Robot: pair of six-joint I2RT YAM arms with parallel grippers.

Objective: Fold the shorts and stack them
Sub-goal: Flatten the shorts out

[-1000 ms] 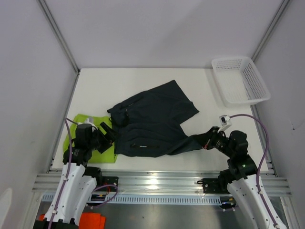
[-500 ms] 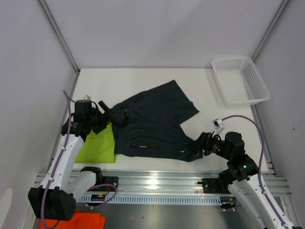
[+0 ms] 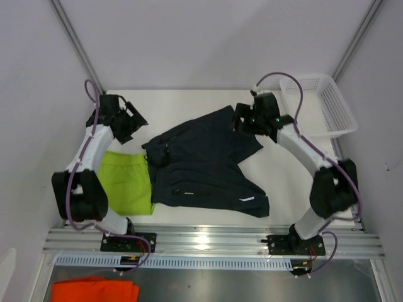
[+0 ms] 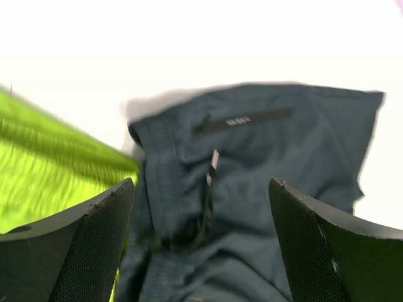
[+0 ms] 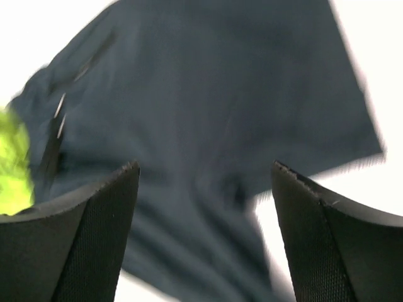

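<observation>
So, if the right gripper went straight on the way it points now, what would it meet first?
Most likely the dark shorts. In its wrist view the open right gripper faces their fabric, with nothing in between. How far off the fabric lies is unclear.

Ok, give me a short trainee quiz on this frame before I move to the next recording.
1. True or false: the dark shorts lie fully stacked on the lime green shorts.
2. The white basket sits at: A) the far right corner of the table, B) its near left corner, C) under the dark shorts.
3. What state are the left tool and right tool in?
Key: 1 false, the dark pair lies spread out beside the green pair; 2 A; 3 both open, holding nothing.
</observation>
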